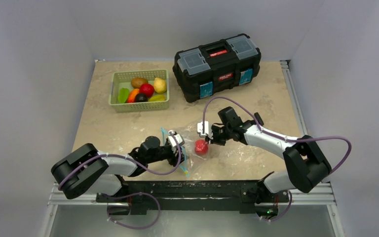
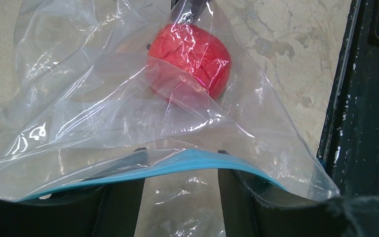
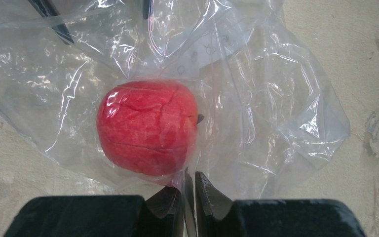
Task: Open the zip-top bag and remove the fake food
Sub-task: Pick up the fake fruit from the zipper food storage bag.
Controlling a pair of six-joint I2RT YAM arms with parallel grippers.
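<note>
The zip-top bag [image 1: 191, 158] is lying crumpled on the table [image 1: 256, 98] at the near edge, about the middle, between the two arms. One red piece of fake food [image 1: 201, 146] is inside it. The right gripper [image 3: 190, 183] is on its far-right side, fingers nearly together with a fold of film pinched between them, just beside the red fruit. The left gripper [image 2: 181, 154] is at the teal zip strip [image 2: 187, 165]: fingers apart, strip draped across the tips, and I can't tell if it's got a real hold. Looks like the opening step to me, though I can't see if the zip is parted. Next move needs the mouth pulled apart. The green basket [image 1: 113, 91] of fruit is at the back left of centre, and the black toolbox [image 1: 217, 66] is at the back just right of centre.
</note>
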